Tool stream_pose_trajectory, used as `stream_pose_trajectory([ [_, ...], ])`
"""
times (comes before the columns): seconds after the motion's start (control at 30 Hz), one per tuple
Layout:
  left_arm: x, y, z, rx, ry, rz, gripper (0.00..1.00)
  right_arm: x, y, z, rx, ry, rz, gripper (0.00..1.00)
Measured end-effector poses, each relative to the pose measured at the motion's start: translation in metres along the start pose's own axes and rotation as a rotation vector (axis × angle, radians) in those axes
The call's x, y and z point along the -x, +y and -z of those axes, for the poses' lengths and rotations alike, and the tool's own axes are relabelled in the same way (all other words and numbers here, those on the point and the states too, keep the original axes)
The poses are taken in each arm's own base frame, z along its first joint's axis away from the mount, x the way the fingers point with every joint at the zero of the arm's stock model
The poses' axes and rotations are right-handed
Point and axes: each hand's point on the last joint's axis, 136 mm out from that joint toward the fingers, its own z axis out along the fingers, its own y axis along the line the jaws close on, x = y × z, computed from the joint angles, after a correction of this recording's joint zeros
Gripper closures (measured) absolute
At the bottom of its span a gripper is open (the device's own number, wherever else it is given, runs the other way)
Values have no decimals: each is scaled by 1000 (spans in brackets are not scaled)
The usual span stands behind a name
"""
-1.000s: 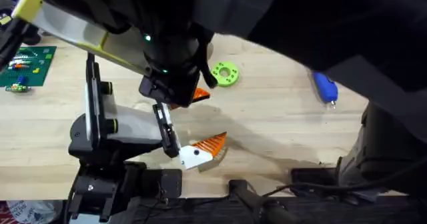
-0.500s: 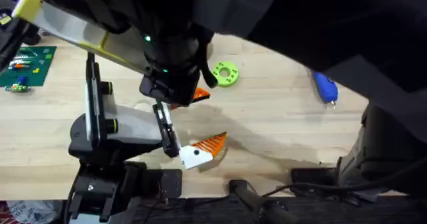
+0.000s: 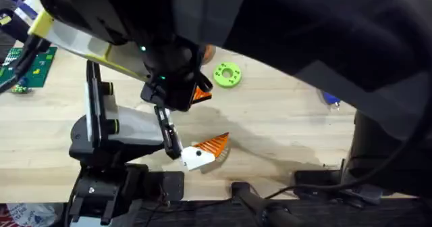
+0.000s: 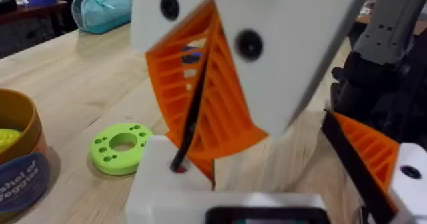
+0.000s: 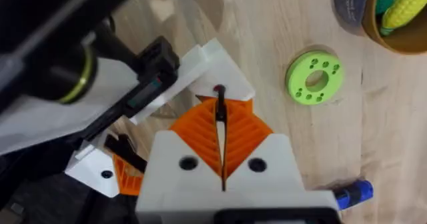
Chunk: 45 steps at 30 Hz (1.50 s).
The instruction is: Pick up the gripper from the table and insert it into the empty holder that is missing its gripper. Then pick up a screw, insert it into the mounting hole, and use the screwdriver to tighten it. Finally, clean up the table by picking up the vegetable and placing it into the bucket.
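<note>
The right gripper (image 5: 221,134), white with orange ribbed pads, is clamped on a thin dark pin, probably the screw (image 5: 219,107). The pin's tip rests at the white base of the small orange ribbed wedge gripper (image 3: 202,95), which looks seated in the black holder (image 3: 165,129). Insertion seems done and tightening remains: the blue pen-shaped screwdriver (image 3: 331,100) lies on the wooden bench (image 3: 283,132), well apart. The left gripper is open.

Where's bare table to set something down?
Open wood between the green disc and the screwdriver, and on toward the near edge right of the orange finger. Crowded around the stand, where the hands work.
</note>
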Motion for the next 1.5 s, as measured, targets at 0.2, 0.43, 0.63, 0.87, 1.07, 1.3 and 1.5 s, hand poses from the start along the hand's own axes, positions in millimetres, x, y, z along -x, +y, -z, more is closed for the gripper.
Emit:
stream_pose_trajectory([
  [0.2, 0, 0, 0, -1, 0, 0, 11, 0, 0, 0, 1, 1, 0, 990],
  [0.43, 0, -1, 0, -4, 0, -3, 11, -4, 1, 0, 3, 16, 1, 990],
  [0.63, 0, -1, 0, -4, 0, -3, 11, -5, 1, 0, 3, 19, 2, 990],
  [0.87, 0, -1, 0, -4, 0, -3, 11, -5, 1, 0, 4, 22, 2, 990],
  [1.07, 0, -1, 0, -4, 0, -3, 11, -5, 1, 0, 3, 18, 2, 990],
  [1.3, 0, -1, 0, -4, 0, -3, 11, -1, 0, 0, 1, 6, 0, 990],
  [1.5, 0, -1, 0, -4, 0, -3, 11, 1, 0, -1, 1, 2, 0, 990],
])
